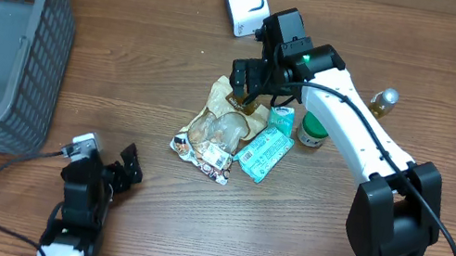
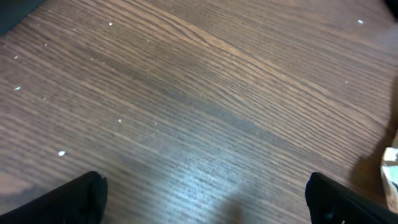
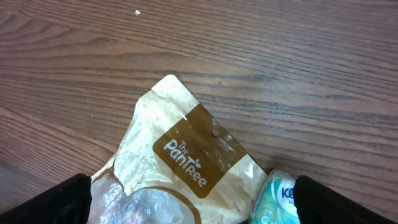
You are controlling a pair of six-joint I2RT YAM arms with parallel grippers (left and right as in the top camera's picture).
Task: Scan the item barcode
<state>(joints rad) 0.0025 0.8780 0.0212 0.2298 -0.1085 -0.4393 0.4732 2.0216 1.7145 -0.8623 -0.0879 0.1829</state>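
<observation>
Right pincer [image 3: 194, 199] hangs wide open and empty over the top of the PanTree snack bag [image 3: 186, 158], which lies flat in the middle of the counter [image 1: 128, 54] touching a teal packet [image 3: 277, 198]. My worry is it grabs both, or the slick film slips before reaching the white scanner [image 1: 246, 1]. Left pincer [image 2: 205, 196] is wide open too, holding nothing, over bare wood; the counter is dark, slightly glossy woodgrain, with no room visible beyond it.

The right arm [image 1: 349, 135] has white links, black joints and a green light [image 1: 304, 60].
</observation>
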